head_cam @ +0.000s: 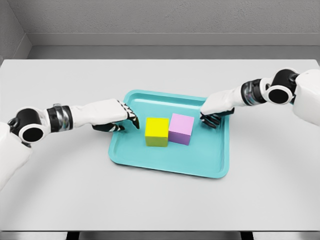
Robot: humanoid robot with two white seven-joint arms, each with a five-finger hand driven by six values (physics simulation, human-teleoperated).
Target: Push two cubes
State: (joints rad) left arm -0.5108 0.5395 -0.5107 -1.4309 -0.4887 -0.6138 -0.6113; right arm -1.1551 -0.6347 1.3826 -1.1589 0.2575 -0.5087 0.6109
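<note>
I see the 2 cubes, yellow [157, 131] and pink [181, 128], touching mid-tray [165, 165]. My left hand [117, 119] and right hand [215, 111] flank them, fingers loosely curled, holding nothing. The push looks finished; next I'd draw both hands clear.
</note>
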